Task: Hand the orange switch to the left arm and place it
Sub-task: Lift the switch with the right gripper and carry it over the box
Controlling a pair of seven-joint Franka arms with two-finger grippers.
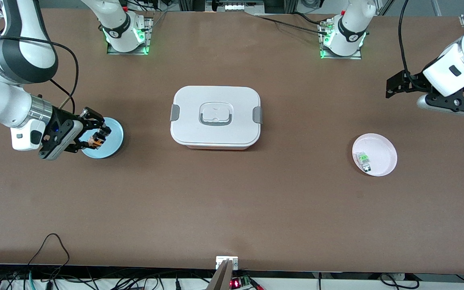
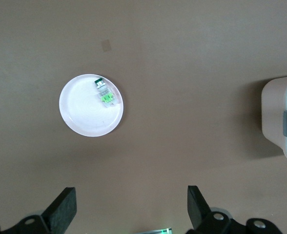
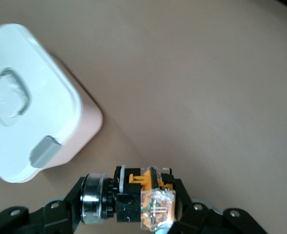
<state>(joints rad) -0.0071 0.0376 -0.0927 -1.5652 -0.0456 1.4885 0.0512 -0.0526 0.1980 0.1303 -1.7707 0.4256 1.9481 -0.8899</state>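
Pink plate [image 1: 381, 151] with a green-topped part [image 1: 363, 158] sits nearest, toward the left arm's end of the tabletop [image 1: 232, 209].
Right tool [image 1: 100, 136] clamps the orange switch [image 1: 96, 139] over a blue plate [image 1: 109, 149]; left tool [image 2: 131, 209] waits, fingers apart, above the tabletop near the pink plate. Box [image 1: 216, 117] stands between the 2 plates.

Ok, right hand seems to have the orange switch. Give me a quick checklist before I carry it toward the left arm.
1. Grasp: right hand shut on the orange switch, over the blue plate: ok.
2. Switch seated squarely between the fingers: ok.
3. Box lies mid-table between both arms; direct path clear at this height: ok.
4. Left hand open, empty, ready to receive: ok.
5. Left arm waits over its end of the table, near the white plate holding a green-topped part: ok.
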